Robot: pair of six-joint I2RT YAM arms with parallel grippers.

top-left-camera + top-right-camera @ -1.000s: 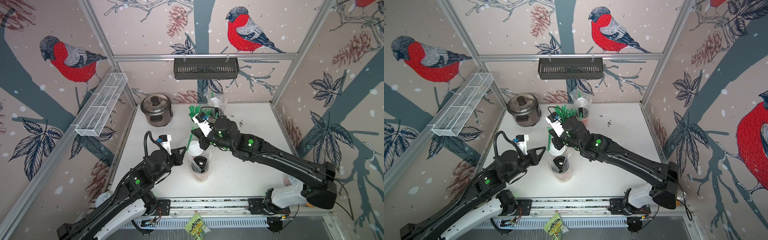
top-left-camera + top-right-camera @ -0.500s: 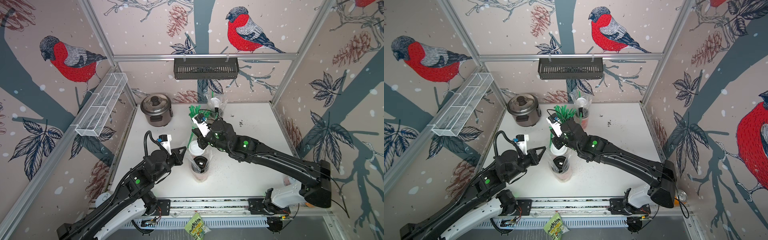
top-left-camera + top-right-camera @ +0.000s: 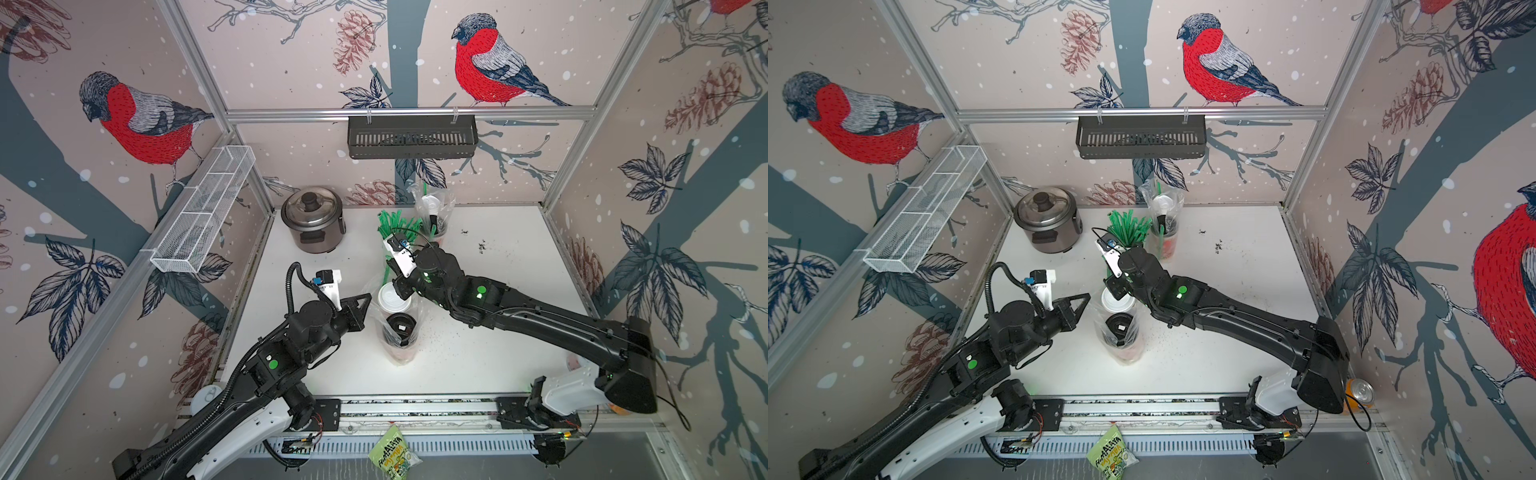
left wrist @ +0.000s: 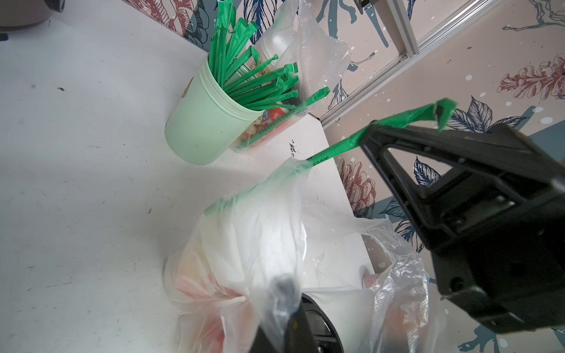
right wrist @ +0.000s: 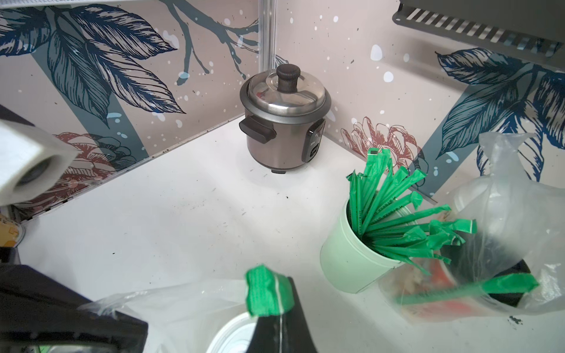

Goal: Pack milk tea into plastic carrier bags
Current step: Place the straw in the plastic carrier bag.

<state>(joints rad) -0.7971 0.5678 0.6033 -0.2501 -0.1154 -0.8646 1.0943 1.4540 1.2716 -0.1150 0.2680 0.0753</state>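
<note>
A transparent plastic carrier bag (image 3: 399, 332) stands mid-table in both top views. It holds two milk tea cups, one white-lidded (image 3: 390, 297) and one black-lidded (image 3: 401, 324). My left gripper (image 3: 366, 300) is shut on the bag's left rim; the left wrist view shows the film pinched at its tips (image 4: 289, 308). My right gripper (image 3: 400, 286) hangs over the white lid (image 5: 232, 336), shut on a green wrapped straw (image 4: 333, 148) that slants down into the bag (image 4: 244, 232). A second bag (image 3: 432, 210) with cups and a straw stands at the back.
A pale green cup of green straws (image 3: 395, 228) stands just behind my right gripper, next to the rear bag (image 5: 504, 220). A rice cooker (image 3: 312, 220) sits at the back left. A snack packet (image 3: 392, 453) and an orange can (image 3: 1360, 392) lie off the front edge.
My right wrist has shifted slightly left and down over the bag, carrying the straw. The left arm and the bag have not moved.
</note>
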